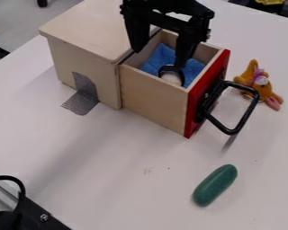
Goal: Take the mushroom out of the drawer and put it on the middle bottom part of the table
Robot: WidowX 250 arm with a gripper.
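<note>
The gripper (159,58) hangs over the drawer from the top edge, open, its two fingers wide apart. One finger stands by the cabinet side of the drawer, the other reaches down inside near the red front. The wooden drawer (151,99) is pulled out of its box. Low in its front part, just below the right fingertip, lies a pale rounded thing with a dark rim, apparently the mushroom (172,78); whether the finger touches it I cannot tell. The white table (128,179) spreads out below the drawer.
A blue cloth (161,59) lines the drawer, and a black handle (245,117) juts from its red front (197,105). An orange plush toy (262,85) lies right of it. A green oblong object (215,184) rests at lower right. Black equipment (26,213) occupies the lower left corner.
</note>
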